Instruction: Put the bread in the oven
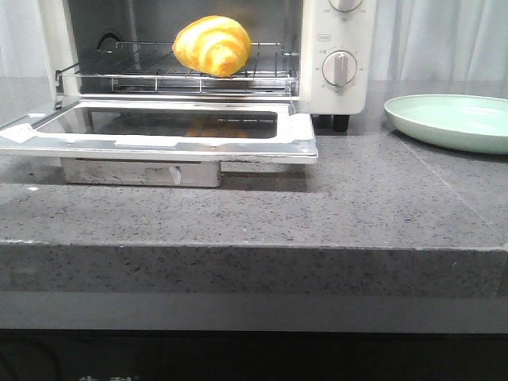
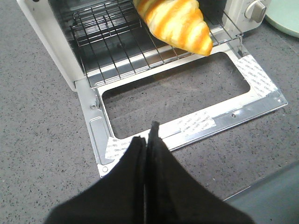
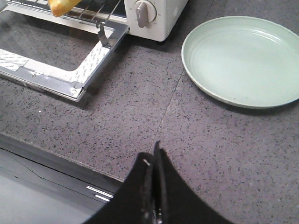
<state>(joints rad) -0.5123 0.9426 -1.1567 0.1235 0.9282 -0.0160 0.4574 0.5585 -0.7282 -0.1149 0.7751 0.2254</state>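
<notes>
The bread [image 1: 212,45], a glossy golden-yellow striped croissant roll, lies on the wire rack [image 1: 151,75] inside the white oven [image 1: 341,95], whose glass door [image 1: 159,127] hangs open and flat. The bread also shows in the left wrist view [image 2: 177,23] and at the edge of the right wrist view [image 3: 60,6]. My left gripper [image 2: 148,135] is shut and empty above the front edge of the open door. My right gripper [image 3: 153,151] is shut and empty above the counter near its front edge. Neither gripper shows in the front view.
A pale green plate [image 1: 452,119] sits on the grey speckled counter [image 1: 357,206] to the right of the oven, also in the right wrist view [image 3: 243,60]. The open door juts toward the counter's front. Oven knobs [image 1: 340,68] face forward.
</notes>
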